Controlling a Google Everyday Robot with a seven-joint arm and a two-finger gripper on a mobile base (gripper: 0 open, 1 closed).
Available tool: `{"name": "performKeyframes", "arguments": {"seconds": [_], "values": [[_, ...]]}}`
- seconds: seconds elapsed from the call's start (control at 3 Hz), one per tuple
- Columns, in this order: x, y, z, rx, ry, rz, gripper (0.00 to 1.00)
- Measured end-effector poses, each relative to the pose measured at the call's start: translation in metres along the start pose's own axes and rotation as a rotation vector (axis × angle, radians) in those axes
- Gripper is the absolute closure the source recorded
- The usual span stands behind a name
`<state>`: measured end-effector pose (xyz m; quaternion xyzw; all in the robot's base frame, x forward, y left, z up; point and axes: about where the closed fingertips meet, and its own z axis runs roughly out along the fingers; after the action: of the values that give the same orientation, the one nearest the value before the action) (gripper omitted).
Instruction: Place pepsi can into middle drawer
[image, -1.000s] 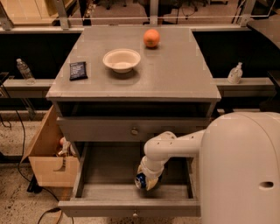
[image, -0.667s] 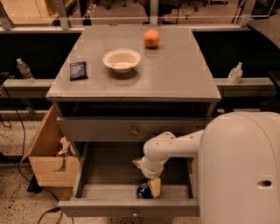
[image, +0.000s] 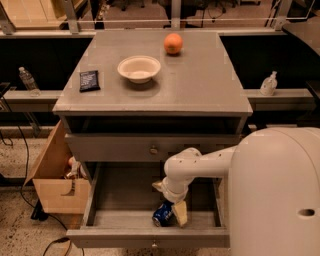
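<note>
Speckled floor (image: 15, 235), dark gaps on both sides, and a grey cabinet in the middle of it all. Its tabletop (image: 200, 85) has an orange (image: 173, 43) near the back edge, a cream bowl (image: 139, 68) a bit left of centre, and a flat black packet (image: 89, 80) by the left edge, all well apart from each other.

Under the tabletop, the upper drawer front (image: 110, 147) is closed, with its little round knob showing. Below that, the middle drawer (image: 125, 237) is pulled all the way out. The pepsi can (image: 163, 214) is inside it, lying on its side on the drawer floor near the front wall, roughly mid-width.

The robot's big white body (image: 280, 195) fills the lower right, and the arm reaches left from it and bends down into the drawer. The gripper (image: 171, 206) sits low in the drawer, right over the can. As far as I can see the jaws are apart and not clamped on anything: one cream finger is down just beside the can on its right, maybe touching it, and the other pokes out higher up on the left.

Off to the left an open cardboard box (image: 55, 190) stands on the floor against the cabinet. A clear plastic bottle (image: 27, 81) stands on the left ledge and a small white bottle (image: 268, 83) on the right one.
</note>
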<state>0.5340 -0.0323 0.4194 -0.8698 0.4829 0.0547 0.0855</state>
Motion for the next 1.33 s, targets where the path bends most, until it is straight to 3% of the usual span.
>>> {"name": "performKeyframes", "arguments": {"seconds": [0.33,0.67,1.33], "values": [[0.008,0.001,-0.016,-0.012,0.037,-0.072,0.0],[0.02,0.01,-0.04,0.006,0.082,-0.102,0.0],[0.042,0.025,-0.071,-0.009,0.101,-0.095,0.0]]}}
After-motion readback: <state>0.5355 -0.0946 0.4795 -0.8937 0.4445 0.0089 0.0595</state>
